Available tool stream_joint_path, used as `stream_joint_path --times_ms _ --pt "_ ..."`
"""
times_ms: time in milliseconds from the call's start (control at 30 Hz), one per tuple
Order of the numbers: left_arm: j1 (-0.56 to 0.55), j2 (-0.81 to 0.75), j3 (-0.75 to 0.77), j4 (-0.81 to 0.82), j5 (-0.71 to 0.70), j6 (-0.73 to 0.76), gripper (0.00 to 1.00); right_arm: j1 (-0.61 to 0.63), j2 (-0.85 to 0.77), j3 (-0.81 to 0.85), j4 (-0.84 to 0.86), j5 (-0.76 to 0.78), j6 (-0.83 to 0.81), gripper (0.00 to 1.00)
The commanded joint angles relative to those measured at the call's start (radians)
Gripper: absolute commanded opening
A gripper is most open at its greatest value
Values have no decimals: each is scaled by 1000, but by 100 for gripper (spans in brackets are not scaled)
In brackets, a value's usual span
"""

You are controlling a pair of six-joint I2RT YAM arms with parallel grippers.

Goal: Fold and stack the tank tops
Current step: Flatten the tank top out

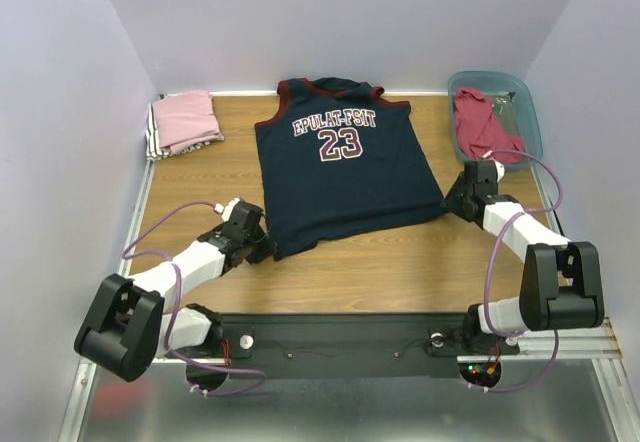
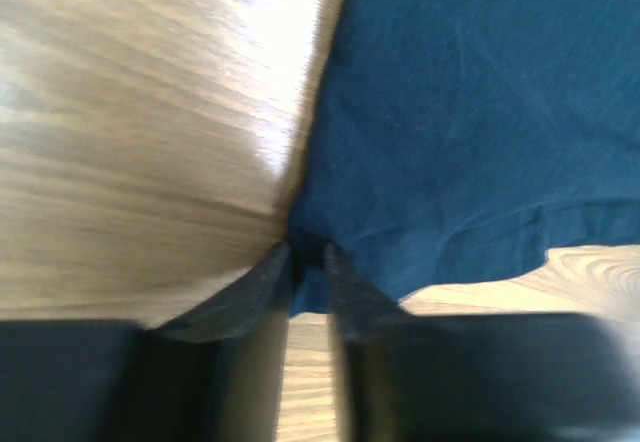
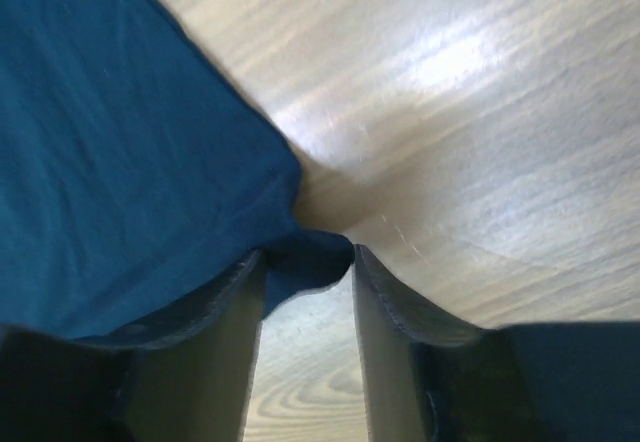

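Lying flat, navy jersey (image 1: 345,167), white-outlined maroon "23", arched lettering unclear

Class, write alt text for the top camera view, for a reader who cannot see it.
A navy jersey numbered 23 lies flat on a wooden table, with the left gripper and right gripper at its near corners. A folded pink top sits far left; a red top lies in a teal bin far right.
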Motion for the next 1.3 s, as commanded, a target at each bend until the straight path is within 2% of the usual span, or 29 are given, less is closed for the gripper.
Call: stream_joint_path --times_ms 0,67,167,367,500,600,667,800,1067,1267 --pt "-8 26 44 15 7 62 14 0 8 68 48 49 -13 41" --pt "-8 31 65 15 10 87 9 -1 5 86 42 56 -26 32" --pt "-8 26 108 -5 10 113 0 -1 3 114 8 76 -42 26" --pt "-8 -30 211 -104 5 164 0 -1 -30 201 -125 137 -68 19" --pt "-8 -76 246 -141 11 176 0 -1 -63 255 -222 156 -91 18" --pt "-8 -83 252 -157 42 181 0 -1 -63 261 -256 121 -115 23" --pt "-8 -84 255 -157 54 184 0 -1 -61 223 -254 92 -114 34" --pt "0 -84 284 -163 43 196 0 -1 -57 134 -167 35 -79 43" --pt "125 -11 378 -132 106 233 0 -1 -67 10 -22 1 -54 50" --pt "159 46 418 -112 148 248 0 0 -47 -50 114 -40 -45 50"
